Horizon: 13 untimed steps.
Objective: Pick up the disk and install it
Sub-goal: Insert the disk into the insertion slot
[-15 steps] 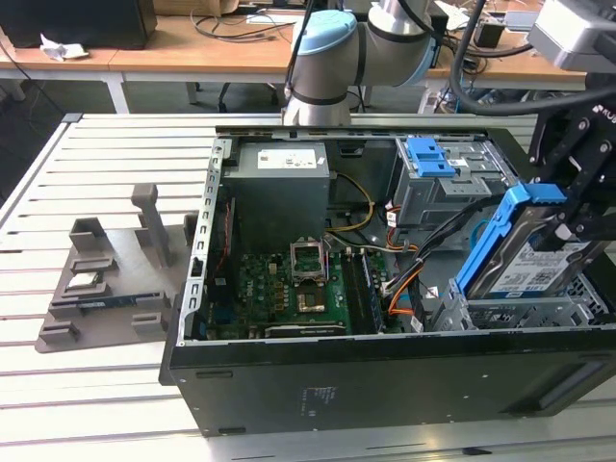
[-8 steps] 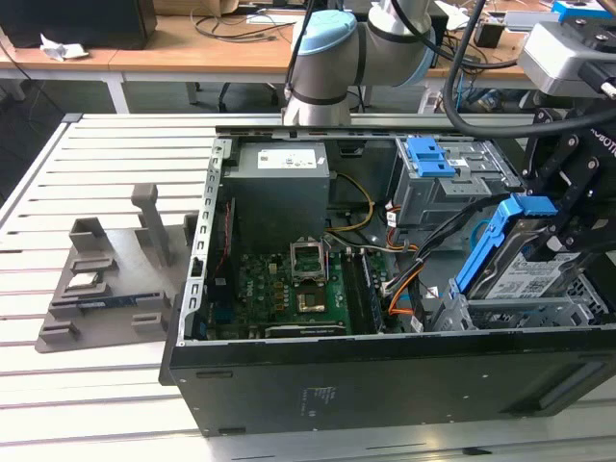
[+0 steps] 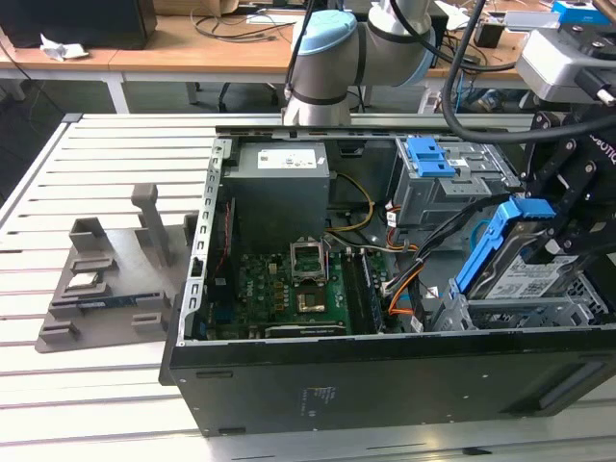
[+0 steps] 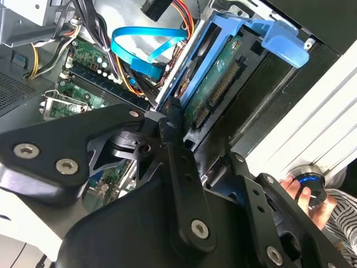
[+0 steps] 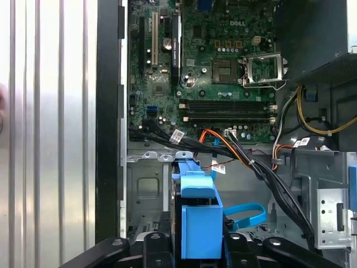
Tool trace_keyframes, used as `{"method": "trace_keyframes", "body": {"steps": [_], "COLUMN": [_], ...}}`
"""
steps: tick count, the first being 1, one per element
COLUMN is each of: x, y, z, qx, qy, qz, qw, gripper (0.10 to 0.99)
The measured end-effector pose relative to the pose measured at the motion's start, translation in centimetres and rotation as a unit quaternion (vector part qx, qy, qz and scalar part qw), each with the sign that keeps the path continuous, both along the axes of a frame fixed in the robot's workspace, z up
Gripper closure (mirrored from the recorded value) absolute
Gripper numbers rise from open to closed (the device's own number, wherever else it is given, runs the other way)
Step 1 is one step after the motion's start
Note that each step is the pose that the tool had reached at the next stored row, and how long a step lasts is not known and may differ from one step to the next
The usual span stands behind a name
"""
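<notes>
The disk (image 3: pixel 520 269) is a silver drive with blue plastic rails. It hangs tilted over the metal drive bay (image 3: pixel 481 313) at the exterior view's right end of the open computer case, its lower edge at the bay's top opening. My gripper (image 3: pixel 556 241) is shut on it from the exterior view's right. In the second wrist view the disk's green circuit-board side (image 4: pixel 215 92) faces the camera, and the gripper (image 4: pixel 201 153) clamps its near end. The first wrist view has the disk's blue rail (image 5: pixel 195 209) edge-on between the black fingers (image 5: pixel 157 243).
The black computer case (image 3: pixel 385 385) lies open with its green motherboard (image 3: pixel 298 284), grey power supply (image 3: pixel 279 183) and a blue-tabbed drive cage (image 3: pixel 438 168). Orange and black cables (image 5: pixel 234 148) and a blue cable (image 4: pixel 139 50) run beside the bay. A grey slotted stand (image 3: pixel 111 279) sits outside. A person's hand (image 4: pixel 304 192) rests past the case.
</notes>
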<state>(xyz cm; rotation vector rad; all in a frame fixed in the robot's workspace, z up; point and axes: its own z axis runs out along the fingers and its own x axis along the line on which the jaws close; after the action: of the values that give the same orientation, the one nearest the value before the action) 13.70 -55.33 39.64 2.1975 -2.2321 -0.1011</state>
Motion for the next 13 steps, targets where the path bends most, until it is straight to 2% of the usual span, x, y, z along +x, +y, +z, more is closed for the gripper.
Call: {"method": "trace_keyframes", "body": {"steps": [1, 2, 8, 11, 12, 13], "x": [0.0, 0.0, 0.0, 0.0, 0.0, 0.0], "y": [0.0, 0.0, 0.0, 0.0, 0.0, 0.0], "z": [0.0, 0.0, -0.01, -0.01, -0.02, -0.02], "qx": [0.0, -0.0001, -0.0001, -0.0001, -0.0001, -0.0001], "qy": [0.0, 0.0, 0.0, 0.0, 0.0, 0.0], "qz": [0.0, 0.0, 0.0, 0.0, 0.0, 0.0], "qw": [1.0, 1.0, 1.0, 1.0, 1.0, 1.0], "gripper": [0.71, 0.647, 0.659, 0.847, 0.969, 0.969]}}
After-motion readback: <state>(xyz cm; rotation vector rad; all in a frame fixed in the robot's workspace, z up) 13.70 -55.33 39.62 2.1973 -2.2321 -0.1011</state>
